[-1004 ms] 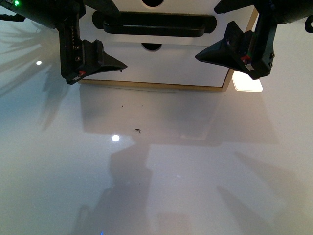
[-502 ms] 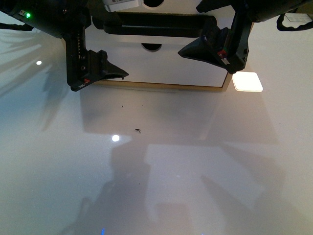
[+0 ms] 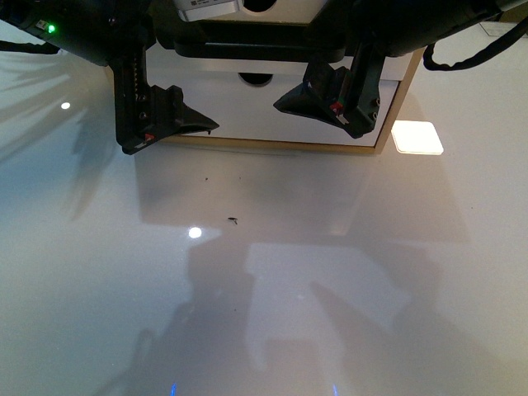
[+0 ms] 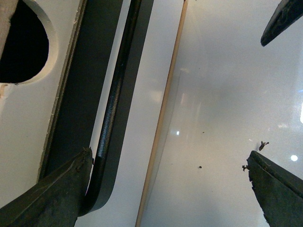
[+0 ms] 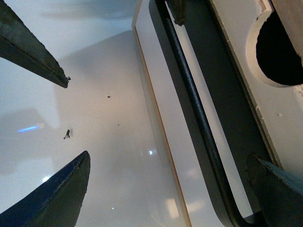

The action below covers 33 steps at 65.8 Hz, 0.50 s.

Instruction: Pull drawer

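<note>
Left hand (image 4: 170, 184) and right hand (image 5: 165, 189) spread wide at the drawer (image 5: 236, 52).
The black handle (image 3: 256, 48) lies outside the right hand's grip.

Surface: glossy white tabletop (image 3: 264, 313), crossed by soft shadows.
Debris: small dark specks (image 3: 234, 219), scattered near mid-table.
Patch: bright white square (image 3: 417, 138), seen towards the right.

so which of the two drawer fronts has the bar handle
The upper drawer, with the long black bar; the lower front is plain white, only a half-round notch.
</note>
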Each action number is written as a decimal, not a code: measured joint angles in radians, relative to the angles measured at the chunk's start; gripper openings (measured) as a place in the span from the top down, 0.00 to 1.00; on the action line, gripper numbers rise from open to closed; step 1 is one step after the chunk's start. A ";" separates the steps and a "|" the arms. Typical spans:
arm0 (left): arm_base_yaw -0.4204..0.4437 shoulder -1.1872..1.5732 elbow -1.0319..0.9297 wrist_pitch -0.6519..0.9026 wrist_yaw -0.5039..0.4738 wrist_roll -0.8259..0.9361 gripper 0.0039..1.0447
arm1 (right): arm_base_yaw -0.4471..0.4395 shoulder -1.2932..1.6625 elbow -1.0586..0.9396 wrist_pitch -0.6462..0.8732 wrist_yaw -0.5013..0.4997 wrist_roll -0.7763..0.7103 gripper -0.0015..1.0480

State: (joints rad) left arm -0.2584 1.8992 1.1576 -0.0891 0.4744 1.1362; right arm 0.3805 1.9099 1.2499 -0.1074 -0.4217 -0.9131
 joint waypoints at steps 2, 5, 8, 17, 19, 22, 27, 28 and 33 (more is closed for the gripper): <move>0.000 0.000 0.000 0.002 0.000 0.000 0.07 | 0.000 0.006 0.002 0.003 0.003 0.000 0.09; 0.001 0.000 0.000 0.003 0.000 0.000 0.07 | 0.000 0.011 0.002 0.008 0.006 0.000 0.09; 0.002 0.000 0.000 0.005 0.000 -0.001 0.07 | 0.000 0.021 0.002 0.019 0.012 0.000 0.09; 0.005 0.001 0.000 0.007 0.000 -0.003 0.07 | -0.002 0.035 0.005 0.021 0.012 -0.005 0.09; 0.005 0.001 0.000 0.007 0.000 -0.004 0.07 | -0.003 0.037 0.006 0.017 0.013 -0.005 0.09; 0.005 0.001 0.000 0.007 0.000 -0.004 0.07 | -0.004 0.039 0.007 0.015 0.011 -0.008 0.09; 0.005 0.001 0.000 0.003 0.000 -0.003 0.07 | -0.005 0.040 0.011 -0.002 0.005 -0.018 0.09; 0.005 0.001 0.000 0.002 0.000 -0.003 0.07 | -0.006 0.040 0.011 -0.005 0.004 -0.019 0.09; 0.005 0.001 0.000 -0.014 0.002 0.004 0.07 | -0.006 0.040 0.015 -0.027 -0.007 -0.023 0.09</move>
State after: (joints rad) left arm -0.2535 1.8999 1.1572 -0.1032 0.4759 1.1400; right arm 0.3744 1.9499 1.2652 -0.1349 -0.4286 -0.9363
